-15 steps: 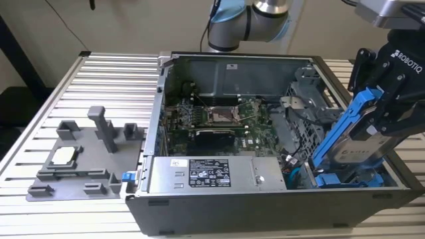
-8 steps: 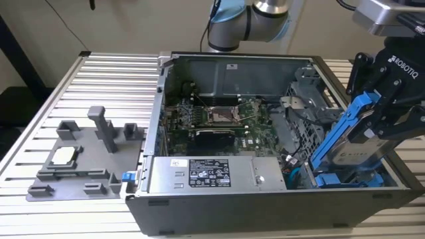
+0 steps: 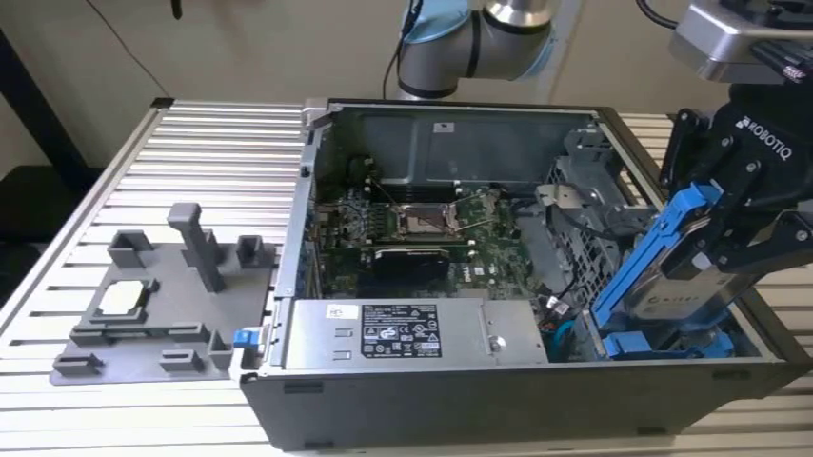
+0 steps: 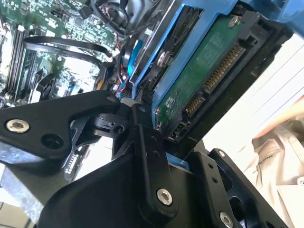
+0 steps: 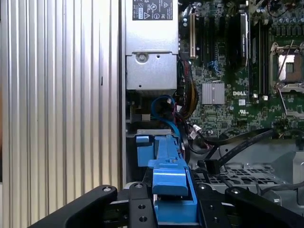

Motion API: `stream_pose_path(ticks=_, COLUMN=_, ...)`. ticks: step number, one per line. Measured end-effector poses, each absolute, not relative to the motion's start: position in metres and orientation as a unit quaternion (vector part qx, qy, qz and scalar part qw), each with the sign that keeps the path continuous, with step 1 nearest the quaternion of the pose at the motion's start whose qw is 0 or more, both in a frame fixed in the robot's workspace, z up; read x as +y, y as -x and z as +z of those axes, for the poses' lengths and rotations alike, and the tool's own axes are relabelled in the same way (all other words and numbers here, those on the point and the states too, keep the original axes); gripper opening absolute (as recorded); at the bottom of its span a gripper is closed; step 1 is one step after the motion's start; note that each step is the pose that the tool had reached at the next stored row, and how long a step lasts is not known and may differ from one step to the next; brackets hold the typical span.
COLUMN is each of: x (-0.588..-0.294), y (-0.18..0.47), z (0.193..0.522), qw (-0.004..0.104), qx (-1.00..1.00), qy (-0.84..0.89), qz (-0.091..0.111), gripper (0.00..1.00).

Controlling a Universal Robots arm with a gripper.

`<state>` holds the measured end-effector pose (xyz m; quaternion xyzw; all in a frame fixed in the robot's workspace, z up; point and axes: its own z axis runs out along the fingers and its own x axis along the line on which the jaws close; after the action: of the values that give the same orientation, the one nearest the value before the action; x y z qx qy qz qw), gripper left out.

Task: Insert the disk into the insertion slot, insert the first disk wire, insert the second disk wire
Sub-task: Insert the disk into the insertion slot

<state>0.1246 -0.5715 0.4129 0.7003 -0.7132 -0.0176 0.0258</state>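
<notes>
Closest to the lens in both wrist views are your black fingers (image 5: 211, 204), closed on the disk (image 5: 172, 190) with its blue frame clamped between them. Nothing shows any slack in that hold.

In the exterior view the disk (image 3: 657, 255) stands steeply tilted. Its upper end is in the grip and its lower end is down inside the open computer case (image 3: 381, 386), at the case corner nearest the counter (image 3: 190, 143) edge on the exterior view's right. There it sits just beside a blue drive carrier (image 3: 673, 345) that lies lower in the bay. The mouth of the insertion slot is hidden under the disk, so you cannot tell whether the lower edge has entered it. The slant suggests the disk is not seated.

I judge step one to be under way and not finished. In the second wrist view the connector row (image 4: 222, 66) on the disk's green board is bare, and black cables (image 4: 61, 45) lie loose over the motherboard, so both wire insertions remain to be done.
</notes>
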Motion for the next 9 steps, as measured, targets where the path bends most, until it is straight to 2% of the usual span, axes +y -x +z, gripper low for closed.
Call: stream_pose_path(ticks=9, x=-0.5715, y=-0.1253, z=0.4044, qw=0.026, qx=-0.713, qy=-0.700, qz=-0.018, gripper=0.33)
